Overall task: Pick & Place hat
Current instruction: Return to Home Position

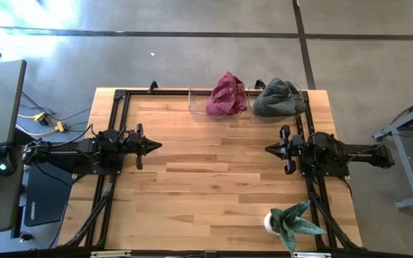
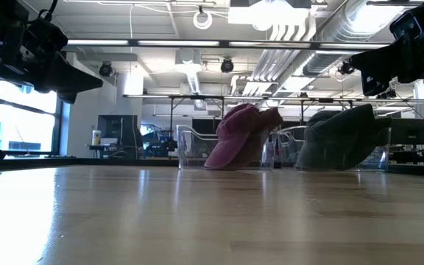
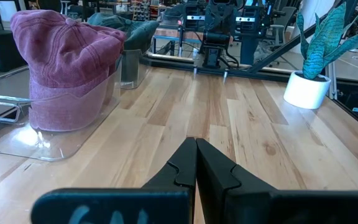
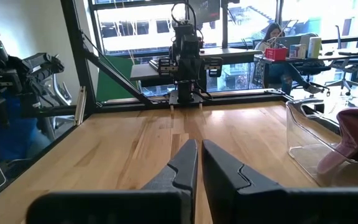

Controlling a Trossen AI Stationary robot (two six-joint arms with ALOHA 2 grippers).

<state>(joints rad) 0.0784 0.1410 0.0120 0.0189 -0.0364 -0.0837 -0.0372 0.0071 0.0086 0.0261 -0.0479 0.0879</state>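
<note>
Red cap (image 1: pixel 226 94) bunched in the left clear bin (image 1: pixel 194 102) at the far edge of the table (image 1: pixel 214 186), bulging above the rim. Dark grey-black cap (image 1: pixel 278 98) heaped likewise in the right clear bin (image 2: pixel 289 141) just beside it. One cap to each bin, nothing else visible inside either, no cap loose on the table. Left gripper (image 1: pixel 158 145) out over the left side, pointing right toward the middle, fingers pressed together on nothing. Right gripper (image 1: pixel 268 149) facing it from the right side, pointing left, fingers drawn in to a hairline gap, likewise holding nothing. Both lifted clear of the table in the low view, well apart from each other and from the bins. Caps lying farther out than either gripper: both nearer the right one, the dark cap almost straight beyond its tip, the red one off to its left. Seemingly no grasp left to make. Judging by this layout, sorting done and no retreat due, both arms already drawn back at rest, away from the bins. Potted plant (image 1: pixel 289 223) at the near right, close by the right arm's rail, worth minding.
</note>
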